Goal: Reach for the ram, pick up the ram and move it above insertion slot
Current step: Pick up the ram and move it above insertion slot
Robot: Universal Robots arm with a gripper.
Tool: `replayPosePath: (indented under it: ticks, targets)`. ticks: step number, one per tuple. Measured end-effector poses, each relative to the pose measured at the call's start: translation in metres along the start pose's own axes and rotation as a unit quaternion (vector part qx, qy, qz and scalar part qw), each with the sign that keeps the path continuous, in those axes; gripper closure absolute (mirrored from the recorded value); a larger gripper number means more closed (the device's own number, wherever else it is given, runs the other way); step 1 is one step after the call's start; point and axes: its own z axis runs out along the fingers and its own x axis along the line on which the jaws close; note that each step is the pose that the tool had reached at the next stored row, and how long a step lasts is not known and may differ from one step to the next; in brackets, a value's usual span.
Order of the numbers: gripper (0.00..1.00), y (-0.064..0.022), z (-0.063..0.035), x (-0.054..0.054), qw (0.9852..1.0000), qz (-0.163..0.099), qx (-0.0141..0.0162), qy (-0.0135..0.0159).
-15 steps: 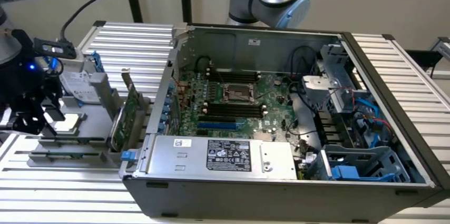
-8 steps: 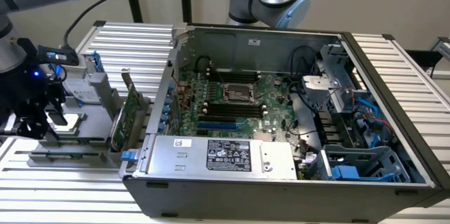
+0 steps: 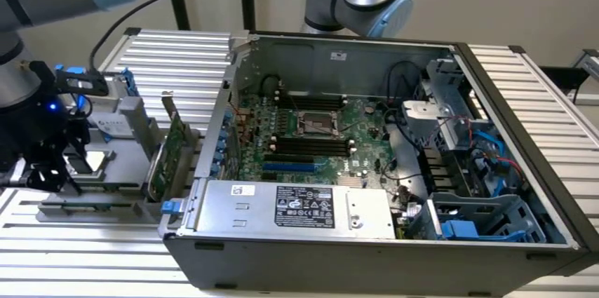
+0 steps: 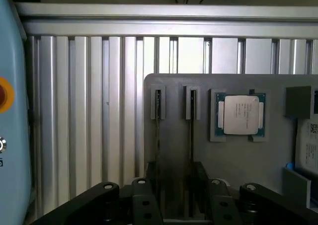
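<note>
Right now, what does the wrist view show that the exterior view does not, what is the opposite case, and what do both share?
Wrist view: two ram sticks standing on edge in slots of the grey holder, and a processor chip in its recess beside them. Exterior view: the open computer case with its motherboard, and a large green expansion card standing outside it. Shared: the gripper, the holder below it, and the slatted aluminium table.

An open computer case (image 3: 374,259) sits on the ribbed aluminium bench (image 3: 178,59), its motherboard (image 3: 318,130) exposed and a power supply (image 3: 290,207) along the near side. At the exterior view's left, the gripper (image 3: 45,175) hangs low over a grey parts fixture (image 3: 117,172), near an upright green expansion card (image 3: 173,151)
</note>
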Motion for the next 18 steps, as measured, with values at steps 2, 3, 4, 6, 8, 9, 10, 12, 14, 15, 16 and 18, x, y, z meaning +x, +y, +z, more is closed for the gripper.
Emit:
replayPosePath:
  ticks: [2, 3, 4, 6, 8, 9, 10, 12, 14, 15, 16, 18]
  targets:
    - [0.58, 0.0, 0.0029, 0.0, 1.0, 0.001, 0.0005, 0.0016]
    - [0.58, 0.0, 0.0045, 0.001, 1.0, 0.001, 0.0007, 0.0022]
    - [0.58, 0.0, 0.0061, 0.002, 1.0, 0.002, 0.001, 0.0026]
    - [0.58, -0.0001, 0.0095, 0.003, 1.0, 0.003, 0.0018, 0.003]
    - [0.58, -0.0003, 0.013, 0.004, 1.0, 0.003, 0.0027, 0.0032]
    - [0.58, -0.0003, 0.0146, 0.005, 1.0, 0.004, 0.003, 0.0035]
    - [0.58, -0.0003, 0.0163, 0.006, 1.0, 0.004, 0.0034, 0.0037]
    - [0.58, -0.0004, 0.0196, 0.007, 1.0, 0.005, 0.0041, 0.0042]
    - [0.58, -0.0005, 0.0229, 0.008, 1.0, 0.005, 0.0049, 0.0045]
    - [0.58, -0.0005, 0.0246, 0.009, 1.0, 0.006, 0.0053, 0.0047]
    - [0.58, -0.0005, 0.0263, 0.009, 1.0, 0.006, 0.0057, 0.0049]
    - [0.58, -0.0006, 0.0296, 0.01, 0.9999, 0.007, 0.0067, 0.0053]
